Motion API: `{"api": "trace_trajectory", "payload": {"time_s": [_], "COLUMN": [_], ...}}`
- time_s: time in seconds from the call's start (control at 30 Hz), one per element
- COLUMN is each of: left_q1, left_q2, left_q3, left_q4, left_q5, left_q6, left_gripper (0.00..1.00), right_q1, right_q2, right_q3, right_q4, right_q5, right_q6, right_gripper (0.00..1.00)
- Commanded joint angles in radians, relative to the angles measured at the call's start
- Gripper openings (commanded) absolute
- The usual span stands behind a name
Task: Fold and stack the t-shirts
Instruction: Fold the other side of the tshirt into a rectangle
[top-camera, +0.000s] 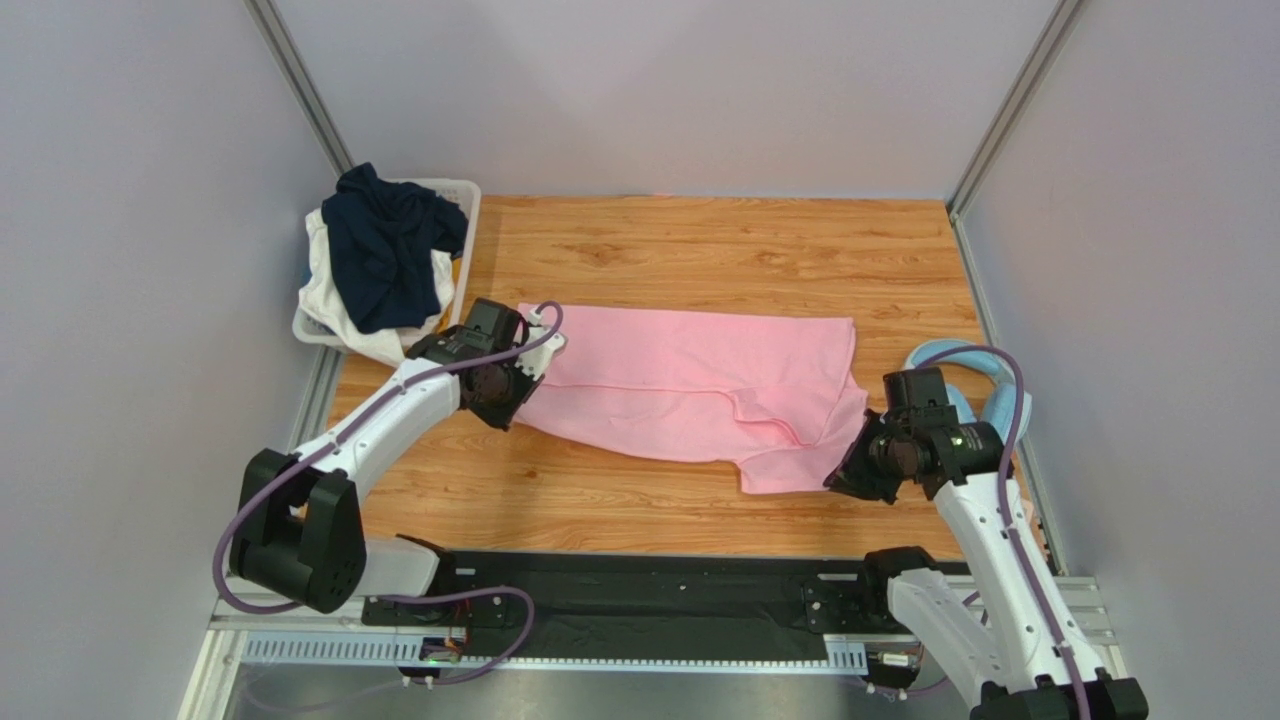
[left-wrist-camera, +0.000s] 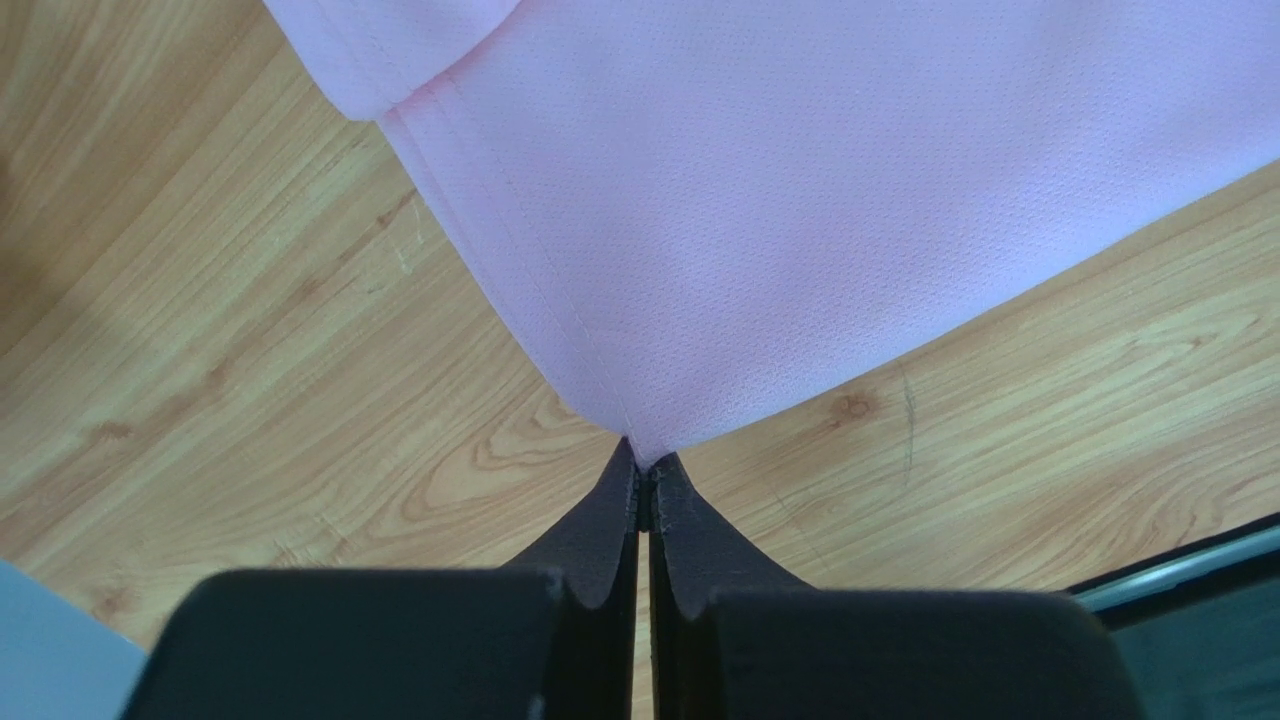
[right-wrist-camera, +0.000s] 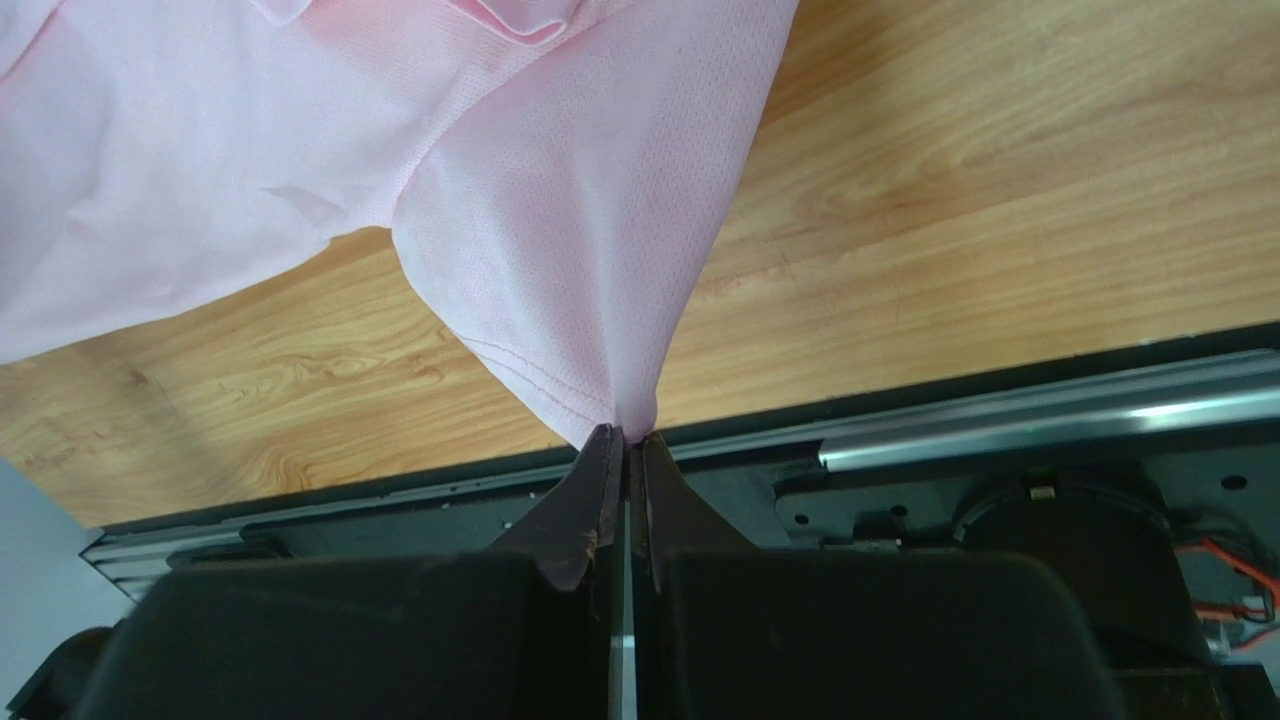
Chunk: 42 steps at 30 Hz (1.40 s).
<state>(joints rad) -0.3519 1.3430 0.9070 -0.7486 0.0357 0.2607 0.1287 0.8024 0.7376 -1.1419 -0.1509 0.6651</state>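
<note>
looking down from the top external view, the pink t-shirt (top-camera: 684, 383) is lying spread across the middle of the wooden table (top-camera: 676, 240), its near edge rumpled and partly doubled over. the left gripper (top-camera: 526, 387) is sitting at the shirt's left end and the right gripper (top-camera: 851, 465) at its near right corner, well apart. i judge this spacing is meant to tension the cloth between them so a fold can be carried cleanly. the navy t-shirt (top-camera: 388, 248) is lying heaped in the white basket (top-camera: 469, 195) at the far left, on top of some white cloth, not yet handled. the light blue headphones (top-camera: 944, 357) are resting just behind the right arm.

in the left wrist view, the fingertips (left-wrist-camera: 613, 503) are pressing together on a pointed corner of the pink cloth, with no gap showing between them. the fabric is fanning out taut from the pinch, so the corner appears to be raised a little off the wood.

in the right wrist view, the fingertips (right-wrist-camera: 591, 488) are likewise clamping a hemmed corner of the same shirt, near the table's front edge and the metal rail (right-wrist-camera: 1022, 420). the cloth is pulling into a tight cone here, so the grip seems firm. folding looks barely begun, and stacking is not yet started.
</note>
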Motion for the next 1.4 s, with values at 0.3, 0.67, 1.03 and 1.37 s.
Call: {"api": "trace_trajectory", "payload": {"time_s": [0.3,0.67,1.03,1.37], "left_q1": [-0.001,0.045,0.09,0.09], "left_q2": [-0.044,0.163,0.406,0.551], "left_q3": [0.047,0.179,0.362,0.529], "left_q4": [-0.035,0.049,0.075,0.071], "left_q5": [-0.031,-0.106,-0.152,-0.197], "left_q6": [0.044,0.106,0.138,0.166], "left_gripper": [0.0,0.0,0.0,0.0], "right_q1": [0.005,0.005,0.0,-0.017], "right_q2": [0.104,0.394,0.647,0.834], "right_q3": [0.215,0.397,0.565,0.678], "right_q4": [-0.019,0.116,0.18,0.205], "right_q5": [0.007,0.045,0.077,0.094], "right_q6": [-0.013,-0.036,-0.065,-0.085], "right_gripper": [0.0,0.0,0.0,0.0]}}
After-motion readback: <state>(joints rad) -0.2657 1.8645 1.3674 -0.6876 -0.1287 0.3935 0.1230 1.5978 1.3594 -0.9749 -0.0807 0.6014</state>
